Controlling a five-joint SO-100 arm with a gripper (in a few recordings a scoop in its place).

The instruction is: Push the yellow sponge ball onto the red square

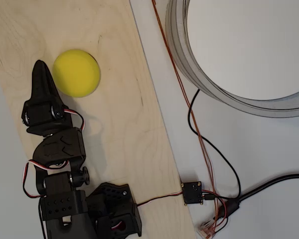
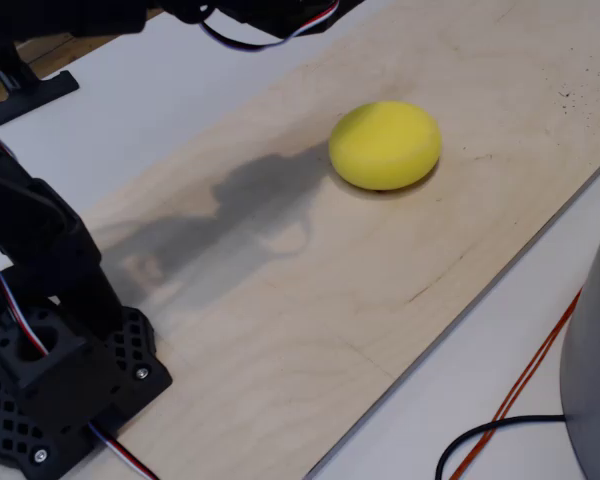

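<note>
Overhead, the yellow sponge ball sits about midway across the wooden surface, with the hand just to its left, fingers narrowed to a closed point and gripping nothing. Can't spot the red square anywhere. Risk I see: an off-centre nudge slides the ball sideways off the board.

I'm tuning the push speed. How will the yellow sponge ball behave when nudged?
The yellow sponge ball looks flattened and rests on a flat wooden board, so it will probably slide rather than roll on. Its matte foam look suggests that it is light and may dent slightly. The gripper sits beside it, at its left in the overhead view.
</note>
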